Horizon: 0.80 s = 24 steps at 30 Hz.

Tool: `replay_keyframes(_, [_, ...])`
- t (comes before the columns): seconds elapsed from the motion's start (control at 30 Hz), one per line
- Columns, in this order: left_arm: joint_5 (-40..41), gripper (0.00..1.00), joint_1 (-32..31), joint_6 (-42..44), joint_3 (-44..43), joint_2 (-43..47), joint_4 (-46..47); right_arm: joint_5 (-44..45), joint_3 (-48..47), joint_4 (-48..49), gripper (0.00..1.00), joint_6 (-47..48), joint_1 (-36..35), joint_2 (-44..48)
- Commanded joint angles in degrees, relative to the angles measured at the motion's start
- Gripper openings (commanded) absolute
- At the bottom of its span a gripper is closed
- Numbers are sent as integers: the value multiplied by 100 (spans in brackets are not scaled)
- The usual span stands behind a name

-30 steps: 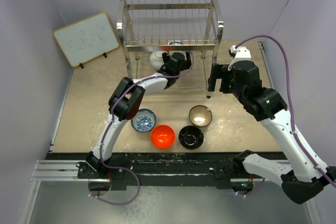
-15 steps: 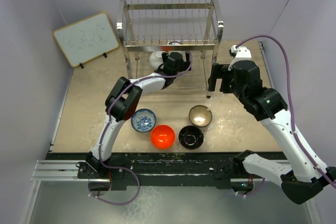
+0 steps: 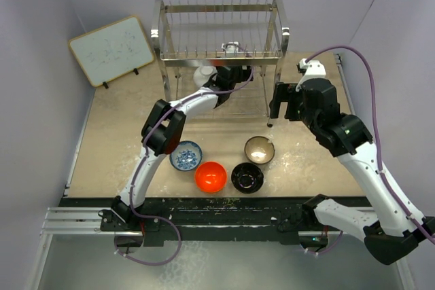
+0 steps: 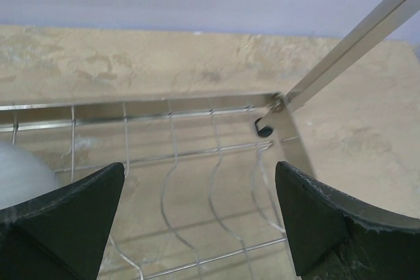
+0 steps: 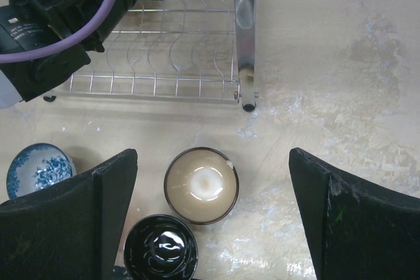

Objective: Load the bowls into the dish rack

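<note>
One bowl of five is in: the white bowl (image 3: pixel 204 75) sits on the lower grid shelf of the dish rack (image 3: pixel 281 26), towards the shelf's left end. It looks tipped or turned over, though the wires above it make that hard to tell. The left gripper (image 4: pixel 200 175) is under the top tier, over the same shelf and to the right of that bowl. Its fingers are spread apart with nothing between them, and only a pale edge of the bowl shows at the left of the wrist view.

Four bowls are yet to be loaded, all on the table (image 3: pixel 109 134) in front of the rack. The blue-and-white bowl (image 3: pixel 185 155), orange-red bowl (image 3: pixel 211 176) and black bowl (image 3: pixel 247 177) sit in a close row. The tan bowl (image 5: pixel 201 185) stands just behind the black one, nearest the rack's front right leg. The right gripper (image 5: pixel 210 157) hangs behind and to the right of the tan bowl, its fingers wide and empty, which suggests this bowl is the next pick
</note>
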<state>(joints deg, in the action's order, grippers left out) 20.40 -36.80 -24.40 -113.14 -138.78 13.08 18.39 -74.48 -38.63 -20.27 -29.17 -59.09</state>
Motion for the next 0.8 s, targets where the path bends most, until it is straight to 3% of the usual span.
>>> replay_keyframes(0.0, [291, 99, 104, 80, -87, -111, -276, 20, 80, 166, 99, 58, 56, 126])
replay_keyframes(0.27, [887, 99, 209, 342, 209, 54, -495, -85, 174, 257, 98, 32, 69, 108])
replay_keyframes(0.57, [1661, 99, 337, -162, 987, 483, -614, -135, 236, 285, 98, 6, 79, 124])
replay_keyframes(0.77, [1767, 99, 397, -388, 1324, 663, -667, -166, 292, 307, 98, -3, 91, 143])
